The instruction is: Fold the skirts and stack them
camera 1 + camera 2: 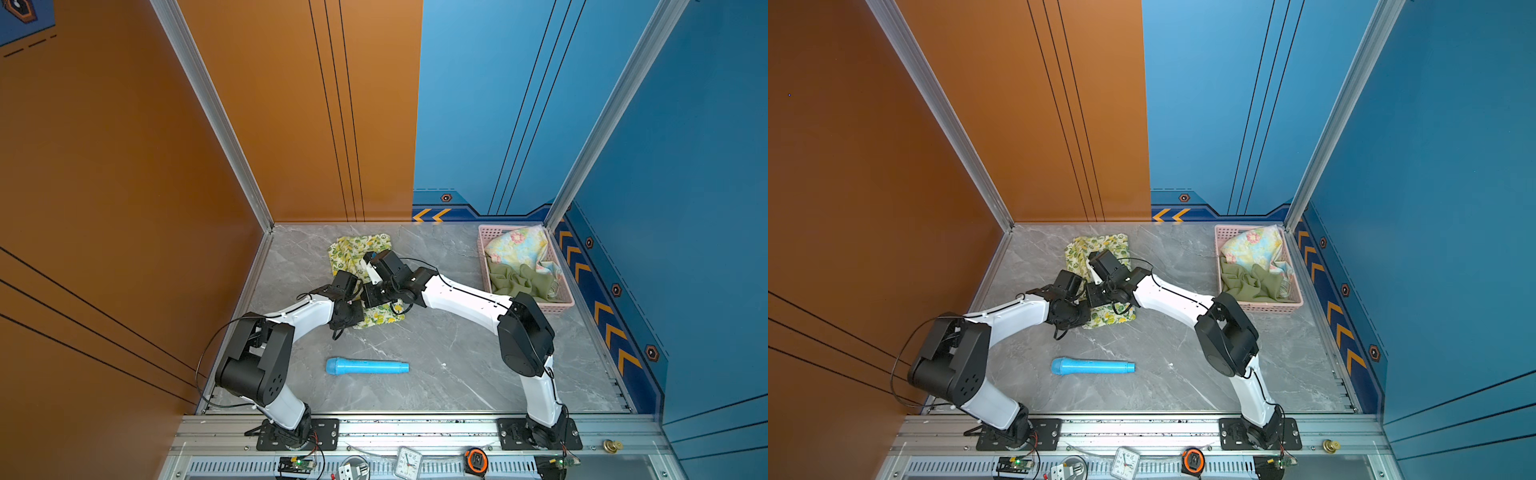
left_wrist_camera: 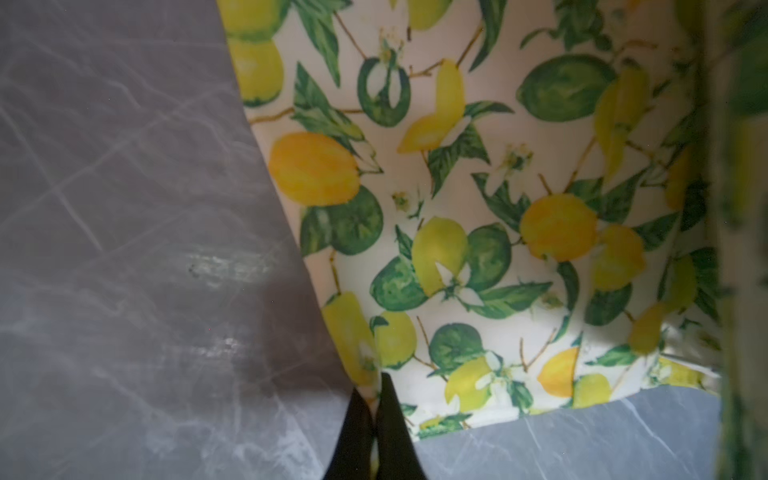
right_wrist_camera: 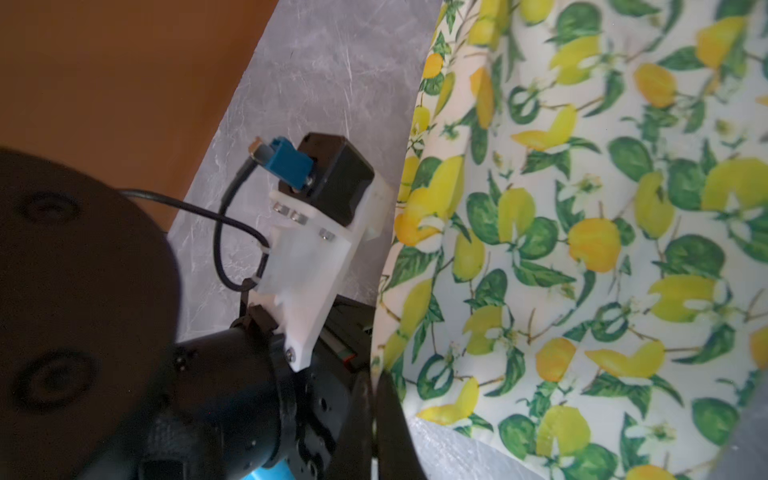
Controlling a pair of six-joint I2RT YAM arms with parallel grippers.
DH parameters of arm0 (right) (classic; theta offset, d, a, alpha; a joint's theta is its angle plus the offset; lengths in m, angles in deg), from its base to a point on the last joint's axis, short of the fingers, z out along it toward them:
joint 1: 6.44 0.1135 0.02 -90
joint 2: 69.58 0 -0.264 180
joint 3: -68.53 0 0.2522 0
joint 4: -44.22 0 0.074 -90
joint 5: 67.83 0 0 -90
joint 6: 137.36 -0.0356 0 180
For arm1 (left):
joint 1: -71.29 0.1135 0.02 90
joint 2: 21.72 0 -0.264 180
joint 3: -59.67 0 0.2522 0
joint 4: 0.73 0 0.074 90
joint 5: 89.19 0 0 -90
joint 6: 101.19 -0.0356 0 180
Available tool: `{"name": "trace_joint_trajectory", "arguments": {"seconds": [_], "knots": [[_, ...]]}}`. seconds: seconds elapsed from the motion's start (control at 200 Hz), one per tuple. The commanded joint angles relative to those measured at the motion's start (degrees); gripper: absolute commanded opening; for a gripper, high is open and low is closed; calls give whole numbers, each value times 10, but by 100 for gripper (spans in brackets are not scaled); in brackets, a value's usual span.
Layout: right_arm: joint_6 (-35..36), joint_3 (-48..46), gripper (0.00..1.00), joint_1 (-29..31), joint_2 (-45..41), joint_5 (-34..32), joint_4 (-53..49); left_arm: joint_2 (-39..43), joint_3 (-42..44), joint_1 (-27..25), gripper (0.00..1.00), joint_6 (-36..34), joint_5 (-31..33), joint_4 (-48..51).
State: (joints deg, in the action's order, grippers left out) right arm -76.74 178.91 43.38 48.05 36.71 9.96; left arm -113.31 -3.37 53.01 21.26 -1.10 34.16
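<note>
The lemon-and-leaf print skirt [image 1: 357, 249] lies on the grey marble table [image 1: 436, 353], left of centre toward the back, partly lifted and doubled over where both wrists meet above it. My left gripper [image 2: 376, 386] is shut on a corner of its edge. My right gripper [image 3: 374, 380] pinches the same skirt [image 3: 582, 249] at its edge, fingers nearly together with cloth between them. The pastel flowered skirt [image 1: 519, 245] and the olive green skirt [image 1: 519, 282] lie crumpled in the pink basket [image 1: 483, 257] at the back right.
A light blue cylinder [image 1: 368, 366] lies on the table in front of the arms. Orange wall on the left, blue wall behind and on the right. A clock [image 1: 408, 461] and a tape measure [image 1: 476, 459] sit on the front rail.
</note>
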Motion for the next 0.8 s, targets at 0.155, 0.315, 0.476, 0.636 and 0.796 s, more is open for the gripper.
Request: {"name": "trace_joint_trajectory", "arguments": {"seconds": [0.155, 0.315, 0.476, 0.636, 0.796], "knots": [[-50, -101, 87, -121, -78, -19, 19, 5, -7, -10, 0, 1, 3, -7], [-65, -146, 88, -198, -120, -64, 11, -12, -32, -41, 0, -2, 2, -13], [-66, -176, 88, -256, -162, -102, -6, -53, -83, -94, 13, -4, -18, -28], [-50, -194, 89, -289, -197, -112, -14, -129, -183, -169, 52, -39, -95, -31], [-30, -186, 89, -287, -197, -120, -36, -142, -221, -206, 68, -73, -131, -11]]}}
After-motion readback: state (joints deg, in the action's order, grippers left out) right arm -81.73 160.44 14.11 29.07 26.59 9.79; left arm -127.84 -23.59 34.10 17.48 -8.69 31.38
